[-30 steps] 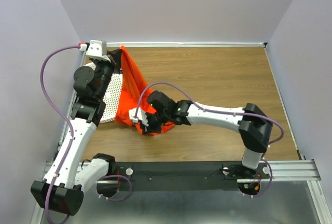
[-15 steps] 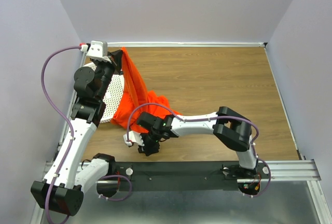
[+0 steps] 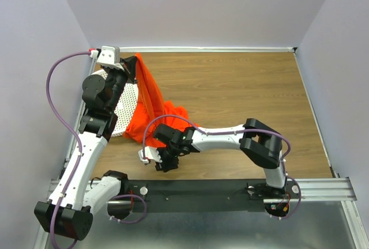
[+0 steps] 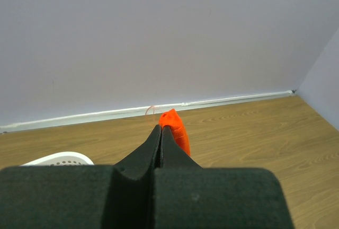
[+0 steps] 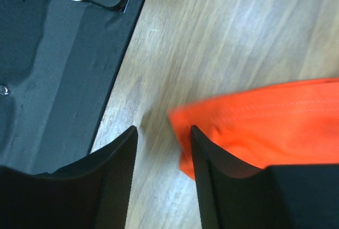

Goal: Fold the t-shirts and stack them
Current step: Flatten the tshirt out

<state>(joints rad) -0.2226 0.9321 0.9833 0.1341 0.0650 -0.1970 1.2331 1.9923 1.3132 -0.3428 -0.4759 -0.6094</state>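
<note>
The orange-red t-shirt (image 3: pixel 151 102) hangs as a stretched band from the back left corner down to the table, its lower end bunched on the wood. My left gripper (image 3: pixel 130 64) is raised there and shut on the shirt's top. In the left wrist view, a tip of the t-shirt (image 4: pixel 175 126) pokes out past the closed left gripper (image 4: pixel 160 129). My right gripper (image 3: pixel 166 165) is low over the table near the front rail, open and holding nothing. In the right wrist view, a corner of the t-shirt (image 5: pixel 265 128) lies on the wood beside the right gripper (image 5: pixel 162 133), partly behind its right finger (image 5: pixel 204 160).
A white perforated basket (image 3: pixel 124 109) sits at the left edge, under the left arm and behind the shirt; its rim (image 4: pixel 59 158) also shows in the left wrist view. The black base rail (image 3: pixel 202 194) runs along the near edge, close to the right gripper.
My right gripper has let go of the shirt's lower part, opened, and pulled back toward the near rail. The shirt's lower end now lies spread on the table. The left arm has held still.
</note>
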